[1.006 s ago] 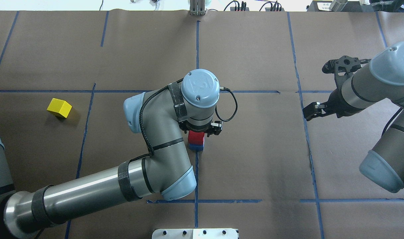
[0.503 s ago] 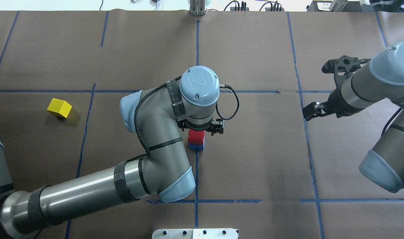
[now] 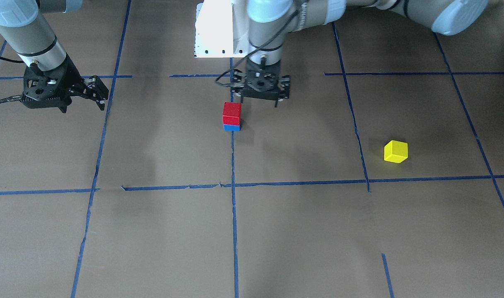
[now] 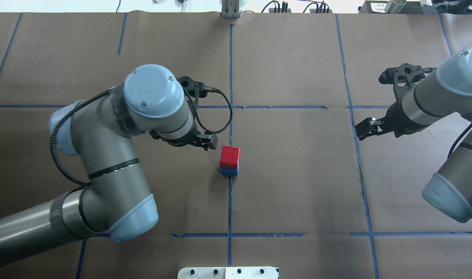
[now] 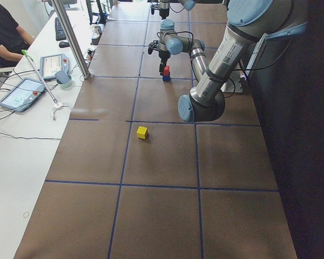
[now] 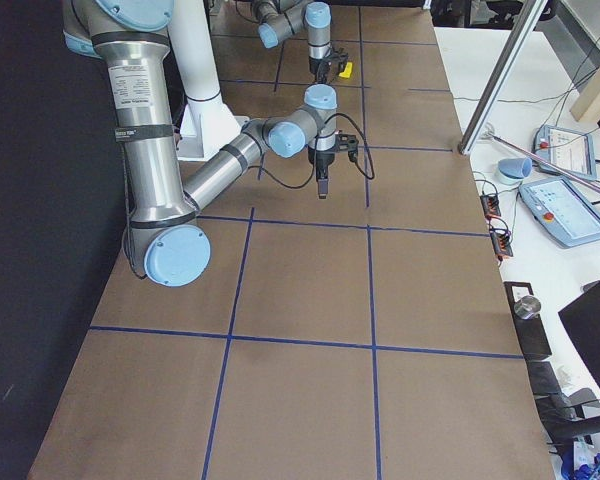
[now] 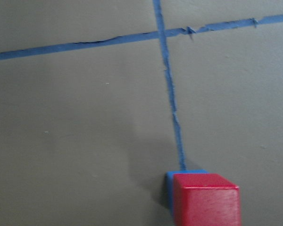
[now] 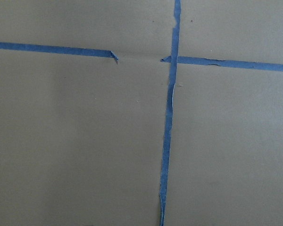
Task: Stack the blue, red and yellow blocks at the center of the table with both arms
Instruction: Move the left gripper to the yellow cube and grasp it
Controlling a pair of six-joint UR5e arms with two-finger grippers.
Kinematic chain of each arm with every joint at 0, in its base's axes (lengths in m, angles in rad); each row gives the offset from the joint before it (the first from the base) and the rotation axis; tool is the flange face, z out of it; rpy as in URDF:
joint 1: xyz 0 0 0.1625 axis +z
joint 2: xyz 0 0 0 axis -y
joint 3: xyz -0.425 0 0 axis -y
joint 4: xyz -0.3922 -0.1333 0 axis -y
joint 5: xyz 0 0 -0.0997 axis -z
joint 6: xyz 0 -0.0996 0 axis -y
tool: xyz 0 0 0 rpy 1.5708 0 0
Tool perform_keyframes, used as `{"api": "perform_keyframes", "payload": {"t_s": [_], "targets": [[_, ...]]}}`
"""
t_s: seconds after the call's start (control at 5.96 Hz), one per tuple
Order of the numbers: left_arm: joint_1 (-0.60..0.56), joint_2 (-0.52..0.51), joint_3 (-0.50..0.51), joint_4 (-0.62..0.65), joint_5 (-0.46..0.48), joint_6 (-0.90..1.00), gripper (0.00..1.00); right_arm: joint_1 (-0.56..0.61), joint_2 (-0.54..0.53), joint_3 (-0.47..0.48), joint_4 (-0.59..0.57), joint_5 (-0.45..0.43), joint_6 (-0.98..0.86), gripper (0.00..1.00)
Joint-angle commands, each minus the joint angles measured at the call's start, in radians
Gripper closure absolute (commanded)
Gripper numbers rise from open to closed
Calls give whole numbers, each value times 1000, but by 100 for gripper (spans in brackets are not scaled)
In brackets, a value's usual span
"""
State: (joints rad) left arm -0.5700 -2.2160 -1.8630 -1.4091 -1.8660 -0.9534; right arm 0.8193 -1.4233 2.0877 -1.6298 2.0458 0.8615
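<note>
While the left tool (image 3: pixel 258 101) hangs released, seemingly empty, just beside the red block (image 3: pixel 232 113) on the blue block (image 3: pixel 232 127), the yellow block (image 3: pixel 396 151) sits on the bench (image 3: pixel 301 231) well apart, on that tool's side away from the stack. Right tool (image 4: pixel 370 106), also released, lies farther off. One block per colour.

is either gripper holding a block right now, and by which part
Nothing is held. The left gripper is open beside the red block, not touching it; the right gripper is open and empty.
</note>
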Motion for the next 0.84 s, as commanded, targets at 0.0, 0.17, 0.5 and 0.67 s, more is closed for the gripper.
{"api": "perform_keyframes", "payload": {"t_s": [0.0, 0.17, 0.5, 0.67], "targets": [[-161, 170, -27, -49, -103, 241, 0, 17, -6, 0, -1, 20, -2, 0], [-239, 224, -19, -51, -143, 318, 0, 20, -20, 0, -1, 20, -2, 0], [-374, 260, 133, -92, -244, 414, 0, 41, -51, 2, 1, 42, -2, 0], [-390, 301, 234, -220, -246, 462, 0, 43, -52, 2, 1, 46, -1, 0]]}}
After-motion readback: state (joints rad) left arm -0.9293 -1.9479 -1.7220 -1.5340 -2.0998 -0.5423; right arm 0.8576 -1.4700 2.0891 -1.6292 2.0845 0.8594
